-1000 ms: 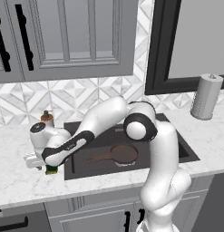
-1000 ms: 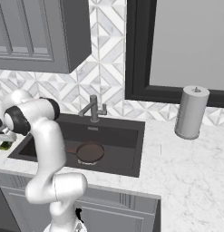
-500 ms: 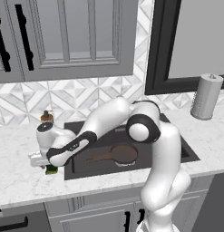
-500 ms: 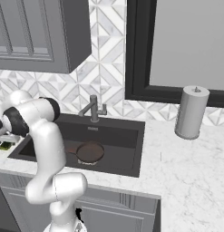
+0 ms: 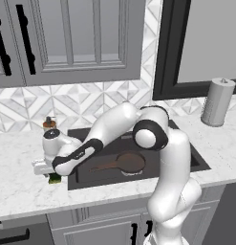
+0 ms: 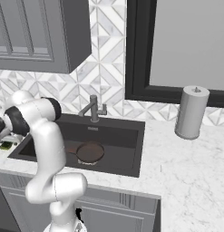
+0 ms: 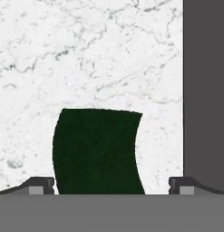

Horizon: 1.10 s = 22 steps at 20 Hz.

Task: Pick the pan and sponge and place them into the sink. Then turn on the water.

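On the marble counter (image 5: 24, 191) left of the sink (image 5: 196, 160), the sponge (image 7: 97, 149) is lying with its dark green scrub side showing, slightly curved at the edges; any yellow is probably hidden underneath. The gripper (image 7: 111, 183) is hovering right over it, jaws spread wide to either side, gripping nothing. Further right, the round brown pan (image 5: 129, 161) is sitting inside the dark basin, handle pointing left.

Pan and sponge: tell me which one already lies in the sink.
The pan: it lies on the floor of the sink, while the sponge sits on the marble counter beside it, under the open gripper.
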Tool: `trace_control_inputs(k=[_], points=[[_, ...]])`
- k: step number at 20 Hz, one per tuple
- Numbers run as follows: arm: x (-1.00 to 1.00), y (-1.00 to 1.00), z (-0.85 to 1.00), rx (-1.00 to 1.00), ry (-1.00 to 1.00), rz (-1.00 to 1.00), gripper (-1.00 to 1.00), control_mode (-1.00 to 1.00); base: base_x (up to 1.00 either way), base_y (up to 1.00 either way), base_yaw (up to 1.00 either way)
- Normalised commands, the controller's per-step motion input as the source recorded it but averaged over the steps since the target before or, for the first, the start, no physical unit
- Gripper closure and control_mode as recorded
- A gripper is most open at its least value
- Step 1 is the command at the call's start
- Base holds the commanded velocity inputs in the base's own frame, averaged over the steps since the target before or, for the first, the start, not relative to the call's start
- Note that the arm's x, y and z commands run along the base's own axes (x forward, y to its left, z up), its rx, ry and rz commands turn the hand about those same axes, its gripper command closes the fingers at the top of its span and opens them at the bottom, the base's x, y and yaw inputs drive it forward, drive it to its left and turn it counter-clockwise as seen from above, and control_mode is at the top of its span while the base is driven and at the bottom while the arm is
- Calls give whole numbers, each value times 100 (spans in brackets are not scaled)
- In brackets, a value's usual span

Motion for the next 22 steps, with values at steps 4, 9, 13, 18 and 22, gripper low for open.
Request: trace_control_inputs(k=[4,9,13,18,22], points=[[16,13,0,0,0,0,-100,-100,0,0,0],[2,2,-20,0,0,0,-100,-100,0,0,0],[0,8,-25,0,0,0,-100,-100,0,0,0],[0,10,-18,0,0,0,100,-100,0,0,0],[0,0,0,0,0,0,100,-100,0,0,0]])
